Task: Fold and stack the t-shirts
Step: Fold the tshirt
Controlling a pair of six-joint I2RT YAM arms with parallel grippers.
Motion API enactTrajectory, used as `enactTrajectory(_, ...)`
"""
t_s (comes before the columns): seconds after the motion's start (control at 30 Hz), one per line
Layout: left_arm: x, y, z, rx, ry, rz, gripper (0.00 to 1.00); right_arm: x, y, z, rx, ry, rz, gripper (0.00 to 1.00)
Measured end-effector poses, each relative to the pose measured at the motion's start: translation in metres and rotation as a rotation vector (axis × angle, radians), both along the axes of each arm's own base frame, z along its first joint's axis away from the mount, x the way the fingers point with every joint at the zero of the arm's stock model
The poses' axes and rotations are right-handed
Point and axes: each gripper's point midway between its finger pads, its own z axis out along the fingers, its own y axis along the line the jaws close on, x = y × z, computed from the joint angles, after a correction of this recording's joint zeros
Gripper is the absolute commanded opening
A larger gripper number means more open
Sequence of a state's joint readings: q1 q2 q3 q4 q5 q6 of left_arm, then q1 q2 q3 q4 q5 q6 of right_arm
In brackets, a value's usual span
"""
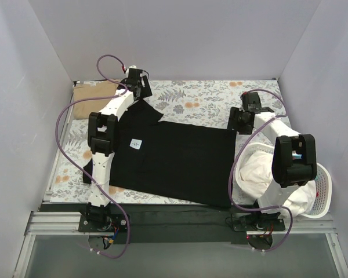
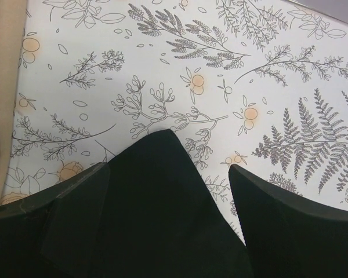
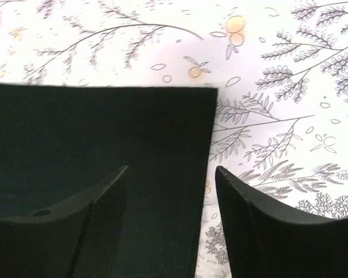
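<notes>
Lying flat on the floral cloth (image 1: 203, 95), the black t-shirt (image 1: 185, 159) has its long axis running left to right across the table. Its white label (image 1: 136, 143) and collar end are toward the left arm, its hem toward the right arm. One sleeve points to the far left, its tip between the spread fingers of the left gripper (image 2: 167, 171), which clamps nothing. The right gripper (image 3: 171, 171) likewise stands wide, straddling the hem's far corner. The tan t-shirt (image 1: 94, 92) lies in the far-left corner, apart from the black one.
</notes>
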State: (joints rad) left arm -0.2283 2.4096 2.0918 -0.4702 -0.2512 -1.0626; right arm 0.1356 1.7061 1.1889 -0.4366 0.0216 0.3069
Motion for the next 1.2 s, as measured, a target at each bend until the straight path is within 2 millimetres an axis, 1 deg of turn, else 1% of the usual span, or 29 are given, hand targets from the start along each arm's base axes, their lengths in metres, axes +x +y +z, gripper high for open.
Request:
enactTrajectory(0.1,0.002,-0.001,0.001,0.003,-0.005,-0.005,0.81,0.003,-0.005,-0.01,0.004,0.018,-0.009,0.63)
enactTrajectory(0.2,0.005,-0.003,0.006,0.003,-0.02,-0.01,0.81,0.004,-0.007,-0.023,0.012,0.043,-0.008,0.6)
enactTrajectory(0.43,0.007,-0.003,0.008,0.004,-0.029,-0.013,0.81,0.006,-0.006,-0.048,0.009,0.083,0.002,0.52)
enactTrajectory(0.6,0.006,-0.002,0.005,0.014,-0.029,-0.019,0.81,0.014,-0.008,-0.049,0.013,0.061,-0.005,0.52)
enactTrajectory(0.8,0.007,-0.002,0.006,0.02,-0.032,-0.024,0.81,0.019,-0.02,-0.049,0.015,0.052,-0.033,0.52)
enactTrajectory(0.93,0.007,-0.002,0.006,0.02,-0.032,-0.023,0.81,0.025,-0.022,-0.049,0.023,0.047,-0.038,0.49)
enactTrajectory(1.03,0.007,-0.003,0.005,0.02,-0.031,-0.025,0.8,0.03,-0.021,-0.049,0.031,0.038,-0.035,0.44)
enactTrajectory(1.07,0.007,-0.003,0.004,0.02,-0.031,-0.025,0.8,0.031,-0.021,-0.049,0.032,0.034,-0.033,0.4)
enactTrajectory(1.17,0.007,-0.004,0.004,0.02,-0.031,-0.027,0.8,0.034,-0.02,-0.05,0.036,0.028,-0.029,0.32)
enactTrajectory(1.2,0.007,-0.004,0.003,0.02,-0.031,-0.028,0.8,0.035,-0.019,-0.05,0.039,0.026,-0.027,0.24)
